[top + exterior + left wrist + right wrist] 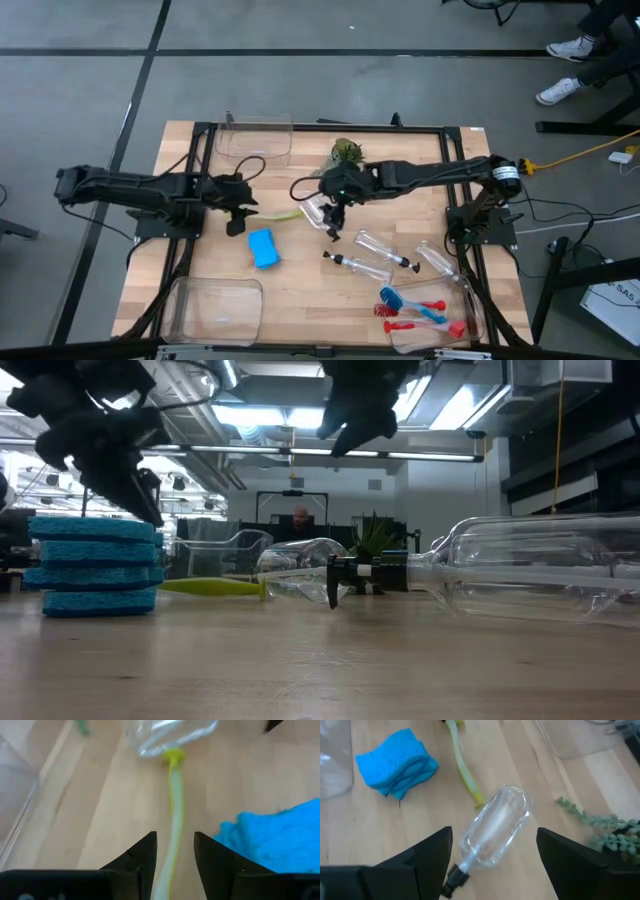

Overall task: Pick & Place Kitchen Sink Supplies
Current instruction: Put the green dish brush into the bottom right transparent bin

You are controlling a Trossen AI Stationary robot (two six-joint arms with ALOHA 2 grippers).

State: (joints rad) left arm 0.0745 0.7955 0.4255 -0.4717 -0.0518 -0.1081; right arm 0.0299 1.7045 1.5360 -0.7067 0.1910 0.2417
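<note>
Over the middle of the wooden table (300,290), the right hand (492,865) hangs with its fingers spread wide, a clear pump bottle (495,830) lying on its side directly beneath the gap and untouched. Left of it, the left hand (174,855) hovers low with its fingers parted only narrowly, above the handle of the yellow-green brush (175,805), which lies flat on the table and runs away from the hand to meet the base of that same bottle; the fingers do not touch the handle. A blue sponge (263,248) sits just beside the left hand, toward the table's front. More pump bottles (385,262) lie scattered at right, with red and blue brushes (415,312) near the front right corner.
</note>
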